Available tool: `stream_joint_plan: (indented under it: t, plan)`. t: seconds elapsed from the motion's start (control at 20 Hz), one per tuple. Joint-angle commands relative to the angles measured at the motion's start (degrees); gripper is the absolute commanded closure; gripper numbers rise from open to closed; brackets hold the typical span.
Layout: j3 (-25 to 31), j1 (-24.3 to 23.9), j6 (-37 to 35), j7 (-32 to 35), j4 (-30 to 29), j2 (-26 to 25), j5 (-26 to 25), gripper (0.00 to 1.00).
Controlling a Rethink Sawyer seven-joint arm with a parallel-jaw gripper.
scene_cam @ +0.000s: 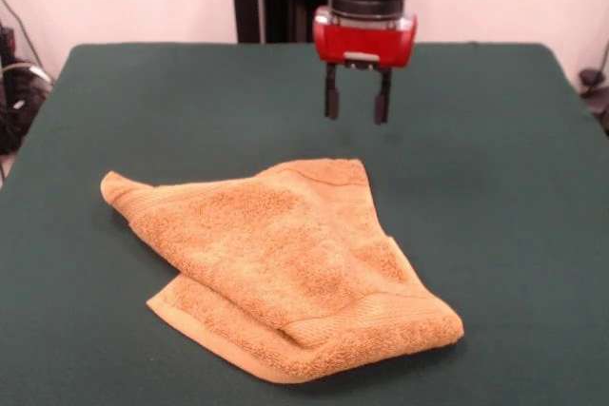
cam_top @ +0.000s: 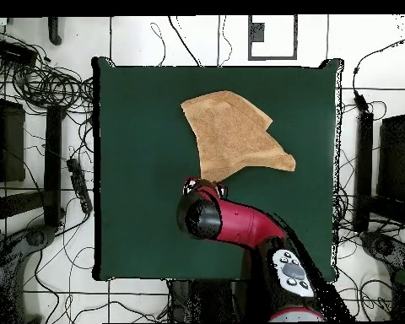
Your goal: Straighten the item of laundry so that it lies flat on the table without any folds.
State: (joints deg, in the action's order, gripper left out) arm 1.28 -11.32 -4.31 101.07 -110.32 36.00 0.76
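Writing: no brand, label or lettering can be read on the towel [scene_cam: 285,263], the gripper [scene_cam: 357,106] or the table [scene_cam: 514,197].
Towel: an orange-tan terry cloth, lying folded over itself on the green table, with a flat woven band showing along its hems.
Towel shape: in the front view one corner points out to the left, a rounded doubled edge lies at the lower right, and a lower layer shows under the upper one along the near edge.
Towel relative to gripper: in the front view it lies below and in front of the gripper, apart from it; its upper edge is the part closest to the fingertips.
Overhead check: the arm's head sits just beside the towel's [cam_top: 233,131] edge nearest the robot.
Gripper: red body with two dark fingers [scene_cam: 331,97] pointing down, spread apart, nothing between them.
Gripper height: it hangs above the table, touching neither cloth nor surface.
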Motion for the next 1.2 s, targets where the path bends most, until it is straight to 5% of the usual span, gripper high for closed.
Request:
stream_joint_plan:
  t: [0.05,0.55,1.2]
  plan:
    - [6.05,3.21,6.85,12.29,-0.44,-8.93,1.11,0.00]
    - [8.77,-0.44,10.16,9.32,6.69,-15.89,0.34,0.00]
    - [8.93,-2.49,3.78,7.23,8.50,-11.28,1.22,0.00]
